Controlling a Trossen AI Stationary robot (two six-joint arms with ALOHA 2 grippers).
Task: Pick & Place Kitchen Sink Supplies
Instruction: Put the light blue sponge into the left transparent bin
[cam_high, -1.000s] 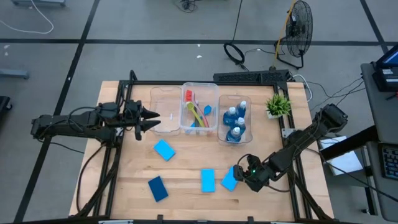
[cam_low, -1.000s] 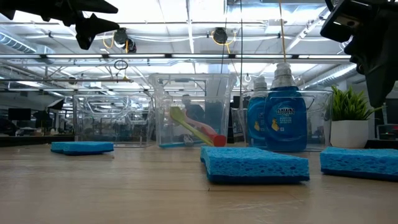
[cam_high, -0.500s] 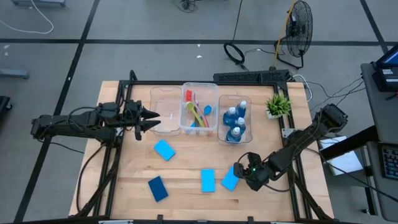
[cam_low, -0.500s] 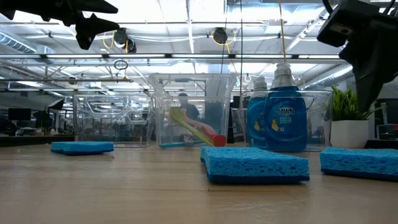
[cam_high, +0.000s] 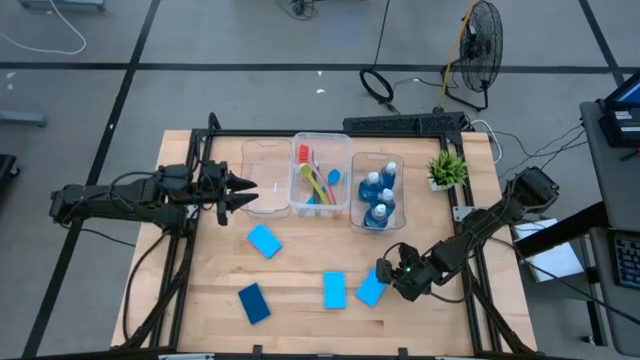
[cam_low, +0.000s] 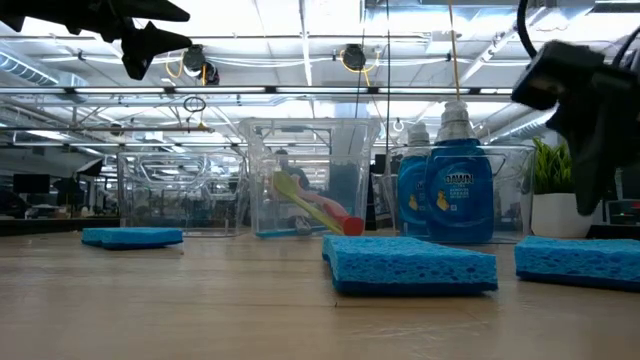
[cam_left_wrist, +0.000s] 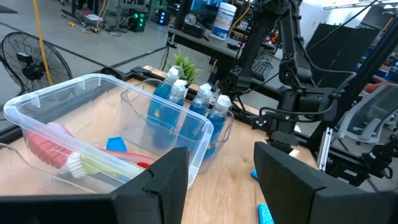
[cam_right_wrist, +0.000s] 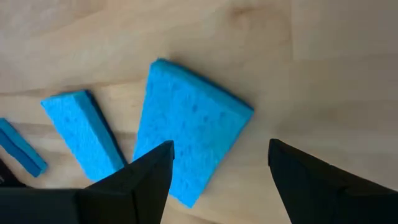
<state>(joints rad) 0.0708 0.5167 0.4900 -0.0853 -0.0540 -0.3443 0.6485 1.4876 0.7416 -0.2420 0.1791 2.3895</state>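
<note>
Sponge pick-up at lower right of the worktop (cam_high: 300, 300)

At left, the left end effector (cam_high: 243, 190) hangs part-open and empty; the light-blue sponge (cam_high: 370, 288) lies flat at lower right, under the part-open, empty right end effector (cam_high: 384, 277), which should be lowered squarely astride its edges before closing.

Illumination is bright and even, supplied by ceiling strip lights (cam_low: 300, 40) visible in the low view. Shadows on the worktop (cam_high: 310, 270) are soft and short. The right gripper (cam_low: 590, 110) appears motion-blurred in the low view. The near sponge (cam_low: 410, 263) is sharp; the background room is soft.
</note>
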